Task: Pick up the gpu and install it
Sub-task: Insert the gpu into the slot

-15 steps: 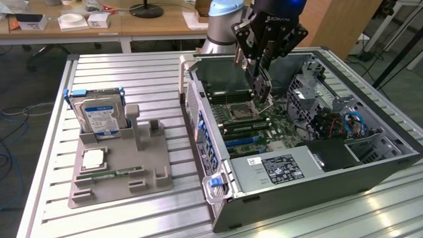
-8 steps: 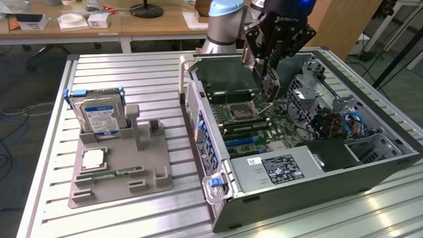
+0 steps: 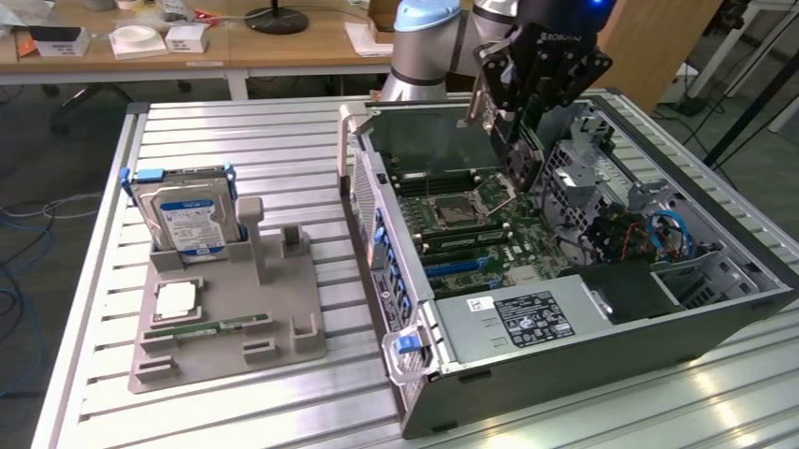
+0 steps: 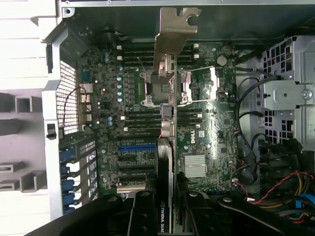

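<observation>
My gripper hangs over the open computer case and is shut on the gpu, a thin dark card held on edge above the motherboard. In the wrist view the gpu runs edge-on between the black fingers, and its silvery end bracket points toward the far case wall. The card floats above the CPU socket and the memory slots. The blue and black expansion slots lie off to one side of it. The card touches no slot.
On the exterior view's left, a grey holder plate carries a silver hard drive with a blue-white label, a square chip and a green memory stick. Cables and a drive cage crowd the case's right side.
</observation>
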{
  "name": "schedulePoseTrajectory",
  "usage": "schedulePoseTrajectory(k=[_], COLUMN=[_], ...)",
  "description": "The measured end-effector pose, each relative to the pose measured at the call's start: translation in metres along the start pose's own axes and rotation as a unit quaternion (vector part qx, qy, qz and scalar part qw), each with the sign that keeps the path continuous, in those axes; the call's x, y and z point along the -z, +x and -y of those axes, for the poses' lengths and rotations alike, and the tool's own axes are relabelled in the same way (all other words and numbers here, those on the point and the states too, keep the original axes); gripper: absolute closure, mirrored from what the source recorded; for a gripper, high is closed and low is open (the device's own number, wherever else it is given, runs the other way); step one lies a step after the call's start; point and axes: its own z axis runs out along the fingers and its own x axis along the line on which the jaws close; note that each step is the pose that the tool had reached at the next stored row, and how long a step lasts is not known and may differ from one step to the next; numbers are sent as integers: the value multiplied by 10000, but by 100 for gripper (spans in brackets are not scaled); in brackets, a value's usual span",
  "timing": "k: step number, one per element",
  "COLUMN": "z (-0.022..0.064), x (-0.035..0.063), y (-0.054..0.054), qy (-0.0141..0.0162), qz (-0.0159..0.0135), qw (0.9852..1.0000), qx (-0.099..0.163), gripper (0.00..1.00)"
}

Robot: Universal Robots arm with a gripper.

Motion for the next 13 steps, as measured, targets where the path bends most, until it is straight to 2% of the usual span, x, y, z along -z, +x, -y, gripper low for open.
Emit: schedulePoseTrajectory(k=[8, 13], z=[-1, -1], x=[-1, -2], y=[-9, -9], qy=[0, -4], qz=[0, -6], qw=[10000, 9999], qx=[7, 134], gripper=[74, 74])
